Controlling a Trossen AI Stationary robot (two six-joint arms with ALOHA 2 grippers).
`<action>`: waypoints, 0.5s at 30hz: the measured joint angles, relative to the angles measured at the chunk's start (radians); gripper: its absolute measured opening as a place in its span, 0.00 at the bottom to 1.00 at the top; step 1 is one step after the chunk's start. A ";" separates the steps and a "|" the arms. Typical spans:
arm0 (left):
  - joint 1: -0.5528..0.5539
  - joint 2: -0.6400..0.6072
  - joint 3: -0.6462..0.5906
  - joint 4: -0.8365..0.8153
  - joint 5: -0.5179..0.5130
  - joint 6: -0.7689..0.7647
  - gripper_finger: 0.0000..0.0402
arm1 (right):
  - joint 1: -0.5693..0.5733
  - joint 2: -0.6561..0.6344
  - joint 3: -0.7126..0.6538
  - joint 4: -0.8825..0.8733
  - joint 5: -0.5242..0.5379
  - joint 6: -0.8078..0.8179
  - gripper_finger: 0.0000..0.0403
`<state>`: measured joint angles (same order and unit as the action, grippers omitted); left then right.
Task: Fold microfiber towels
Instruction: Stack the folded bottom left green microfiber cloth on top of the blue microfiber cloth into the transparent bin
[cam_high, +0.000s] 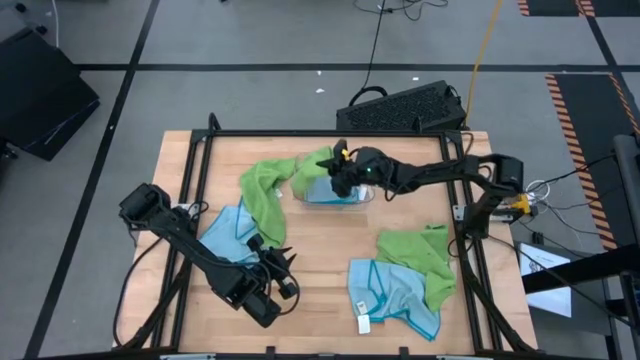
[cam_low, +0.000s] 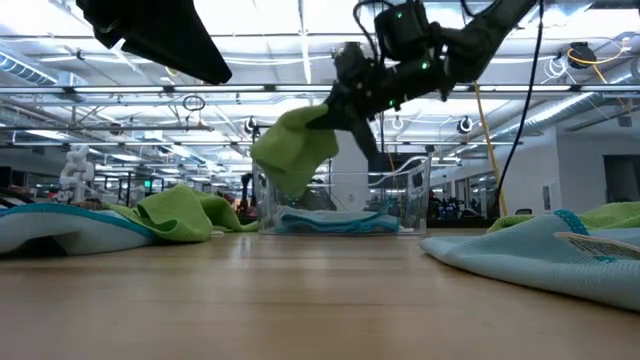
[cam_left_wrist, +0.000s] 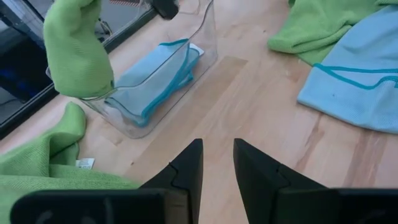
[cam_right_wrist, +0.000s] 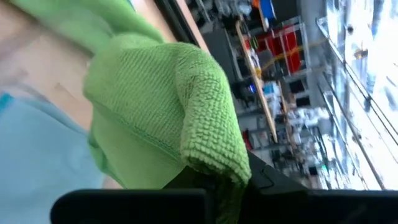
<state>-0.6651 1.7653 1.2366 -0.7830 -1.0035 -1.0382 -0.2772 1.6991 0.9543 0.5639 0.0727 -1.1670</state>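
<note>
My right gripper (cam_high: 338, 166) reaches in from the table's right and is shut on a folded lime green towel (cam_low: 295, 150). The towel hangs over the left end of the clear plastic tray (cam_low: 400, 195). A folded light blue towel (cam_left_wrist: 149, 81) lies flat in the tray. Another green towel (cam_high: 265, 185) lies crumpled on the table left of the tray. My left gripper (cam_left_wrist: 217, 168) hovers near the table's front left, open by a narrow gap with nothing in it, beside a light blue towel (cam_high: 230, 235). My right gripper pinches the green towel's upper folded end (cam_right_wrist: 211, 155) between its two fingers. The fingers come nearly level from the table's right. The towel hangs below and ahead of them, lifted off the table, its lower end (cam_left_wrist: 81, 87) at the tray's rim.
A heap of one green towel (cam_high: 415, 250) and one light blue towel (cam_high: 395, 295) lies at the front right. A black frame (cam_high: 200, 135) borders the wooden table. Bare wood (cam_high: 320, 240) lies between the tray and the front edge.
</note>
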 joint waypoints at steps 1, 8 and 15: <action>0.000 0.000 0.000 0.000 0.000 0.001 0.22 | -0.007 0.014 0.000 0.009 0.003 0.000 0.03; 0.000 0.000 0.000 0.000 0.000 0.013 0.22 | -0.013 0.067 0.000 -0.037 0.002 0.027 0.03; 0.000 0.000 0.001 -0.002 0.000 0.016 0.22 | -0.003 0.046 0.000 -0.167 0.003 0.079 0.03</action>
<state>-0.6651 1.7653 1.2373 -0.7848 -1.0035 -1.0218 -0.2802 1.7448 0.9542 0.3965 0.0755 -1.0882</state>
